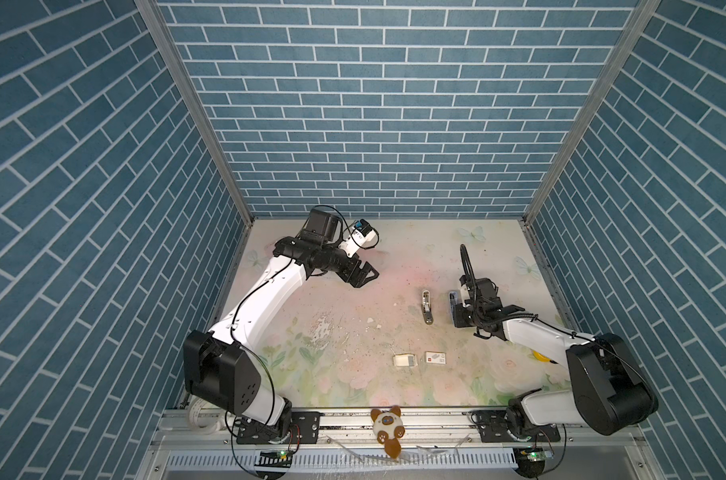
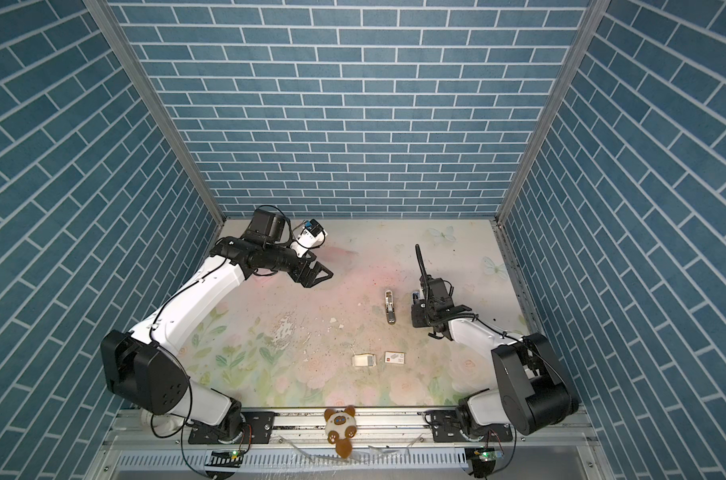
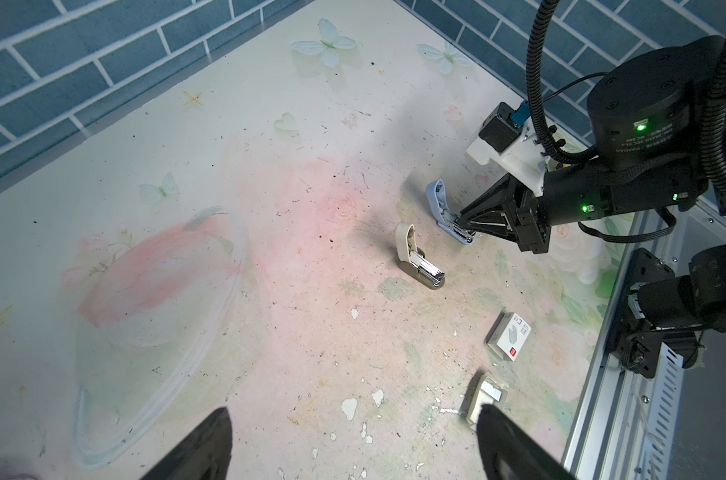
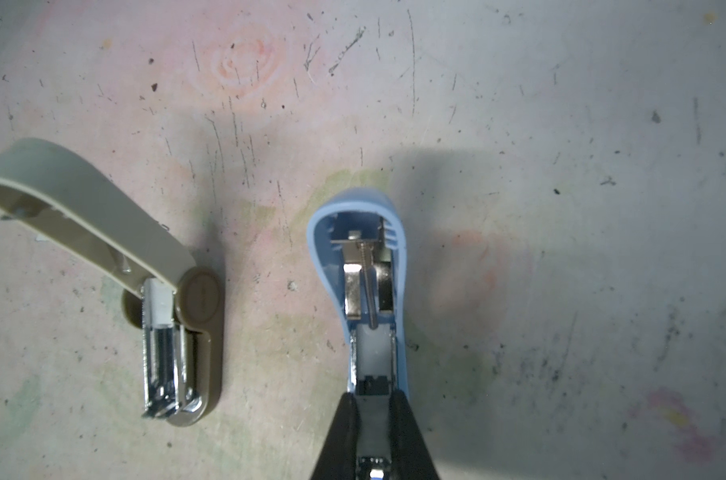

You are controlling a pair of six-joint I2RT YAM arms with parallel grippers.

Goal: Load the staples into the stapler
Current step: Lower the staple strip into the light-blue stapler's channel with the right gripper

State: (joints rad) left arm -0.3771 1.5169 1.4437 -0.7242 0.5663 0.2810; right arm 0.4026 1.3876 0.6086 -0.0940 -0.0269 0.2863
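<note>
Card tray (image 3: 472, 401) holding grey staples (image 3: 491, 390), right pincer (image 4: 371, 399) pressing together at front end of open blue stapler (image 4: 355, 199), left pincer (image 1: 369, 279) hovering spread above the table (image 1: 394, 257)

both top views look down from high; right wrist view close above table (image 4: 560, 124).

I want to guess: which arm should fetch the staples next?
Probably left: the left jaws stand open and empty, while the right jaws are shut on the blue stapler. The staple tray lies untouched.
</note>
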